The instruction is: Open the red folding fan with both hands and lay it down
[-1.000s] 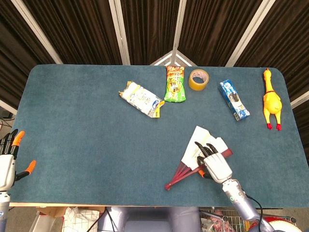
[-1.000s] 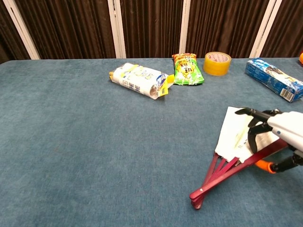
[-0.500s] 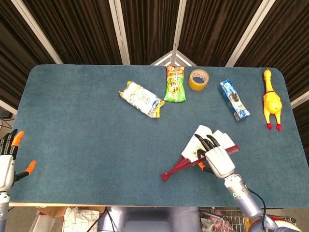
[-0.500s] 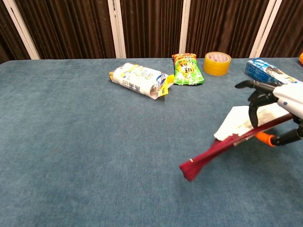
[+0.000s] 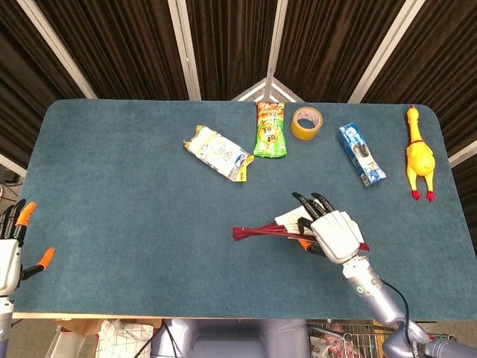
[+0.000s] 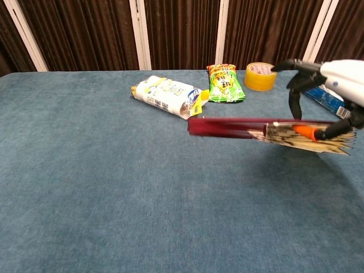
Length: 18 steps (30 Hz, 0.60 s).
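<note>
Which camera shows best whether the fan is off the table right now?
The chest view. It shows the red folding fan side-on, roughly level, held by the right hand with bare table visible beneath it. The head view looks straight down: the fan and hand overlap the cloth, so height cannot be judged there.

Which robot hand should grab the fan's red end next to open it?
Probably the left hand: it is open and free, though far off, while the right hand holds the fan in the air.
</note>
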Motion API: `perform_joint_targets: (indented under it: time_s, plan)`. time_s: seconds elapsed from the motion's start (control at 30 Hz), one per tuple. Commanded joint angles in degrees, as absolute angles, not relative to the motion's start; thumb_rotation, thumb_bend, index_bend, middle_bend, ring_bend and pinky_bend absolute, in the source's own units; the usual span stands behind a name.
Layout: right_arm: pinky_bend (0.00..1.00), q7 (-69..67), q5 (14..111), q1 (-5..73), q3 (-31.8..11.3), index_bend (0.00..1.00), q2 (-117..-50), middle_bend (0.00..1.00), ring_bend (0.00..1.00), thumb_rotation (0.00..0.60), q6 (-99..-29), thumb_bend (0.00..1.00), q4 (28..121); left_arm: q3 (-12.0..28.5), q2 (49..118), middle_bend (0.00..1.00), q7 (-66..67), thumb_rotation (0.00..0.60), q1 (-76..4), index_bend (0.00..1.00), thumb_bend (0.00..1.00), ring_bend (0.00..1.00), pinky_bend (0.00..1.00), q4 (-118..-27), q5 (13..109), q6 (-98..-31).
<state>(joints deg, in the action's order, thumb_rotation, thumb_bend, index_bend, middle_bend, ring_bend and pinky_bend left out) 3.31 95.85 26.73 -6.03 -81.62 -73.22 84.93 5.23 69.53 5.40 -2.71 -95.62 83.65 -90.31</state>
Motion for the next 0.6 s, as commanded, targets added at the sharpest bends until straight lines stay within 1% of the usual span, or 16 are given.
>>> perform_joint_targets:
  time_s: [0.03,0.43,0.6]
  plan:
    - [0.15,3.96,94.52,27.94,-7.45,0.75,-79.89,0.13,0.24,0.600,-71.73,0.41,86.93,5.22,69.54,0.00,5.38,0.600,-2.74,0.09,0.38,0.00,0.08,-95.59,83.64,-90.24]
    - [0.15,2.73,92.43,32.43,-10.47,0.77,-74.04,0.13,0.25,0.600,-66.16,0.41,91.77,5.40,70.26,0.00,4.37,0.600,-3.21,0.09,0.38,0.00,0.08,-94.98,84.51,-90.28]
    - [0.15,-1.44,89.51,35.52,-13.31,0.79,-72.12,0.14,0.25,0.600,-62.44,0.41,94.60,5.56,71.26,0.00,2.28,0.600,-4.14,0.09,0.38,0.00,0.08,-93.67,85.23,-89.40]
